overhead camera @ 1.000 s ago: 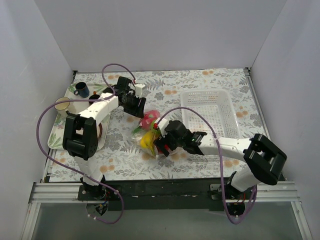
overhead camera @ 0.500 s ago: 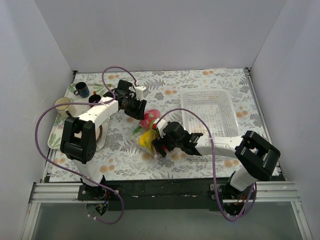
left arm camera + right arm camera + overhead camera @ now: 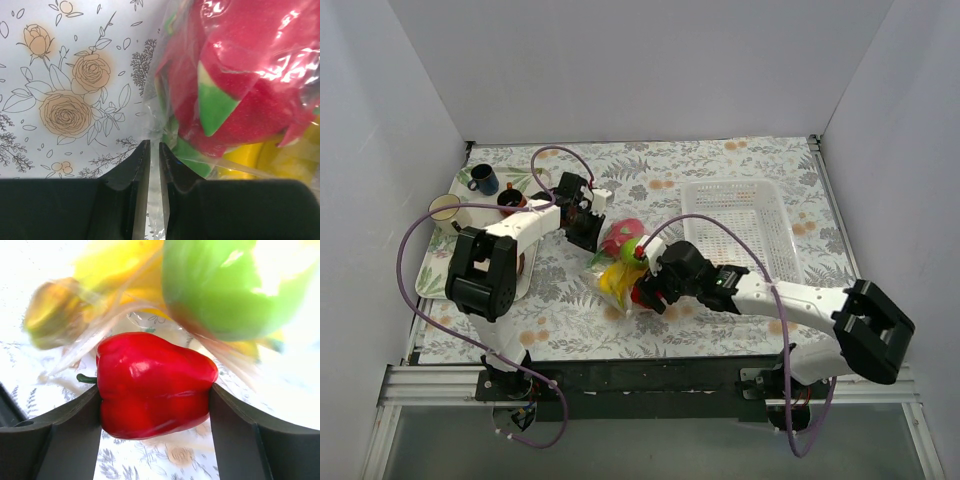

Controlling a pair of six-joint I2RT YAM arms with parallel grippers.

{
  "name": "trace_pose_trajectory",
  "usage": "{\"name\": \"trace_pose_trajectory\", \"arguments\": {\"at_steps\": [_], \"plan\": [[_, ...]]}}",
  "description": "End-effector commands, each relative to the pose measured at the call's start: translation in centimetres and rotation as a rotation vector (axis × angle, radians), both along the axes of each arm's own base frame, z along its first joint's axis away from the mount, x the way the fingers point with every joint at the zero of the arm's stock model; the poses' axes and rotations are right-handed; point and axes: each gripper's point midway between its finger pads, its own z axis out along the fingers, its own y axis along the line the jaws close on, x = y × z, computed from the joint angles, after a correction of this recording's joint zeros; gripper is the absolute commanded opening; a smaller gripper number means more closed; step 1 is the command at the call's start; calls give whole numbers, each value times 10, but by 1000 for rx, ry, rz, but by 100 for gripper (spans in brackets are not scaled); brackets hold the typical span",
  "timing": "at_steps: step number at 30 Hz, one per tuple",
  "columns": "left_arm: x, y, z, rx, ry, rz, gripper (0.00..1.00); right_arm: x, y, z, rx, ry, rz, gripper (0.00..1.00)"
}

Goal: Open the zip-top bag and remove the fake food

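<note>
The zip-top bag lies crumpled mid-table with fake food in it: a pink-red fruit, a green apple and a yellow banana. My left gripper is at the bag's far-left edge. In the left wrist view its jaws are nearly together on a fold of clear bag film, beside the pink-red fruit. My right gripper is at the bag's near-right side. Both its fingers press a red pepper, which shows bare of film, below the green apple.
A white perforated basket stands at the right. At the far left are a blue mug, a cream mug and a dark mug by a pale tray. White walls close three sides.
The left gripper came down to the bag's edge and closed on the film. The right gripper's fingers closed in onto the red pepper, and the right gripper rose slightly.
</note>
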Motion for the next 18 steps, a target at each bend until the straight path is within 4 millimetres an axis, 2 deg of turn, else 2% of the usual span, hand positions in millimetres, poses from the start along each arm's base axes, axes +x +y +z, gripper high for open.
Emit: {"name": "trace_pose_trajectory", "arguments": {"at_steps": [1,5,8,12,13,16,18], "plan": [[6,10,2,22,-16,15,11,4,-5,64,62,-98,4,38],[6,10,4,20,-13,18,7,3,-14,89,92,-141,-11,37],[5,12,2,27,-13,18,6,6,-30,114,91,-194,-51,33],[5,17,-1,45,-14,24,5,25,-79,160,97,-368,-259,19],[5,17,-1,45,-14,26,4,32,-91,166,89,-408,-314,15],[9,14,3,27,-17,30,0,53,-138,168,53,-504,-529,13],[13,12,8,17,-25,28,0,59,-152,157,39,-499,-583,5]]}}
